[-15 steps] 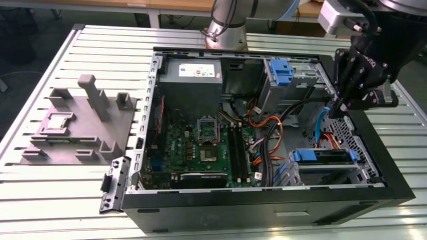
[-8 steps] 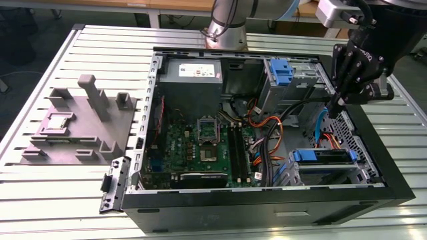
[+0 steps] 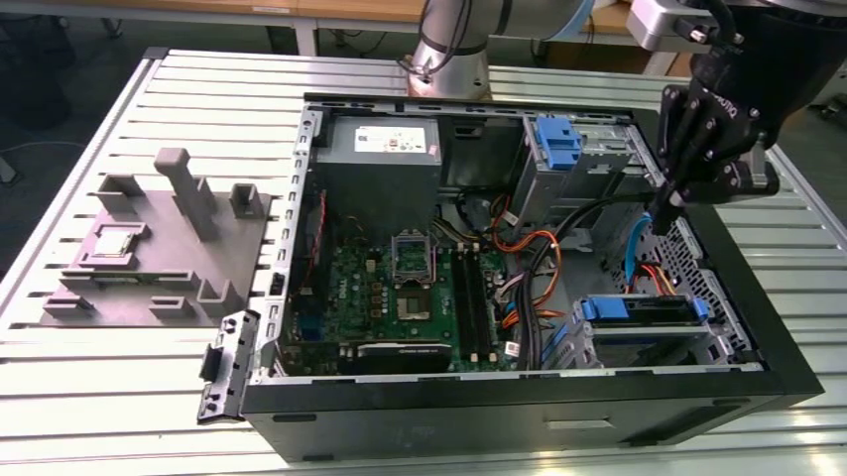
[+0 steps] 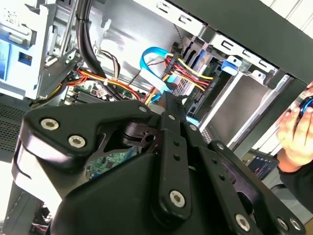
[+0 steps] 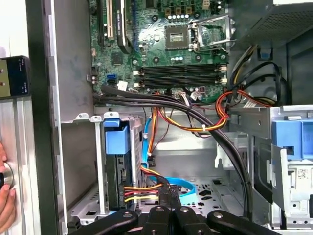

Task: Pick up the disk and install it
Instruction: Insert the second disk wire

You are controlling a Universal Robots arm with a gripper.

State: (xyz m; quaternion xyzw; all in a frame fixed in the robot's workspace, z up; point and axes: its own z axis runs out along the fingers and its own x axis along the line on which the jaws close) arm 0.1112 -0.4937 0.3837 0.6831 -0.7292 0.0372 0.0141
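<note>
The disk sits in the drive cage at the case's front corner, on the exterior view's right, with its blue carrier frame facing up. In the first wrist view the disk stands edge-on in that cage, with red, yellow and black wires running to it. My gripper hangs above the case's right side, over the blue flat cable and clear of the disk. Its black fingers are shut together with nothing between them. They show as several bulky jointed links in both wrist views.
The open computer case holds a motherboard, a grey power-supply box, an upright blue latch and loose cable bundles. A grey fixture plate lies on the exterior view's left. A person's hand is beside the case.
</note>
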